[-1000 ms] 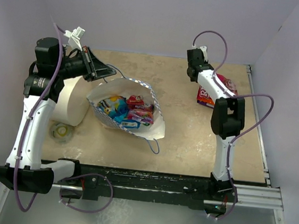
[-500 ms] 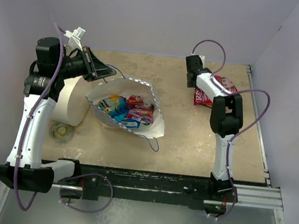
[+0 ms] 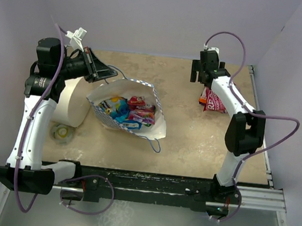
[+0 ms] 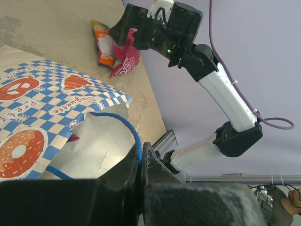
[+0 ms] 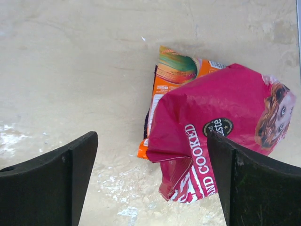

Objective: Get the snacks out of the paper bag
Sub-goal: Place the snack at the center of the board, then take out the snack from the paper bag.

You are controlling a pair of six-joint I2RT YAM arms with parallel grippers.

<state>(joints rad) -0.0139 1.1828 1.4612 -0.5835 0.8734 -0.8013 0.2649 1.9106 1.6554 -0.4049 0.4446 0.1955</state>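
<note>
Snacks [image 3: 131, 111] are mostly sitting in the paper bag [image 3: 160, 126], which is lying open-mouthed near the middle of the table [image 3: 191, 144], beside a large white roll [image 3: 71, 104]. A jumble of blue, red, magenta and purple packets is showing inside it. Two more are lying out on the table's far right: a magenta packet [image 5: 221, 141] overlapping an orange packet [image 5: 174, 89].

The left gripper [image 4: 140, 155] is sitting at the bag's upper left rim with its fingers pressed together, and the blue cord handle [image 4: 134, 134] is running right into them, so it is apparently pinching that cord to keep the mouth up. The right gripper [image 5: 150, 188] is hanging over the two packets with its fingers spread wide and nothing caught between them.

By my reading, most of the job is waiting, and the next reach into the bag is carrying the risk:

- The thin cord is giving the left fingers little to bite on. Any tug could be slipping it free, and the paper would be sagging over the packets.
- The bag is looking light, so a right finger catching its wall could be shoving or creasing it rather than reaching a packet.
- Glossy foil is looking slippery, and with packets overlapping, a grab could be lifting two or squirting one aside.
- The right fingers are open well above the magenta packet, but dipping low could be dragging it along.
</note>
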